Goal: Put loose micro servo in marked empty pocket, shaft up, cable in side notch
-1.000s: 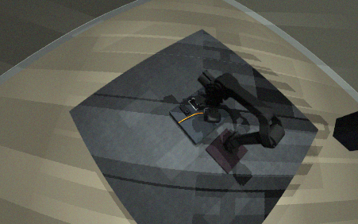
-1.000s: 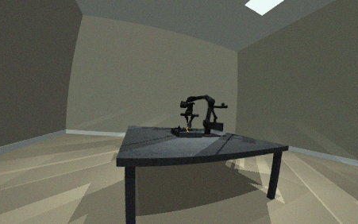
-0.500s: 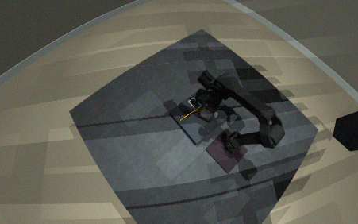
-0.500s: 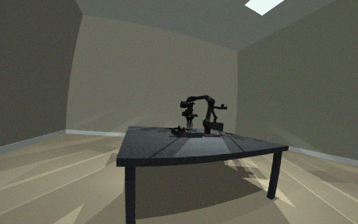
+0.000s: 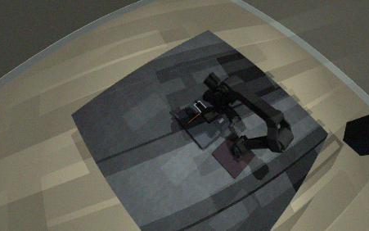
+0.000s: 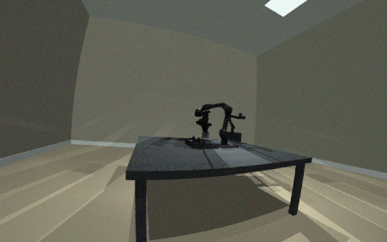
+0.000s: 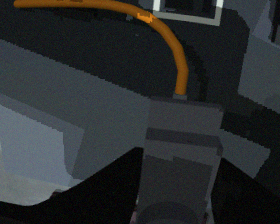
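Observation:
My gripper [image 7: 177, 161] [image 5: 209, 115] [image 6: 203, 132] is shut on the grey micro servo [image 7: 183, 137] and holds it a little above the robot's dark deck [image 5: 202, 138] [image 6: 202, 143]. The servo's orange cable [image 7: 169, 38] [image 5: 192, 120] curves up and away to the left in the wrist view. The pocket marked with a white outline [image 7: 188, 18] [image 5: 199, 103] lies just beyond the servo, and the cable crosses near its lower left corner. The round output shaft end of the servo faces the wrist camera at the bottom of that view.
A maroon pad [image 5: 230, 160] lies on the dark table [image 5: 143, 164] [image 6: 219, 163] beside the deck, under the arm's base [image 5: 280, 137]. A black box [image 5: 368, 131] stands on the floor to the right of the table.

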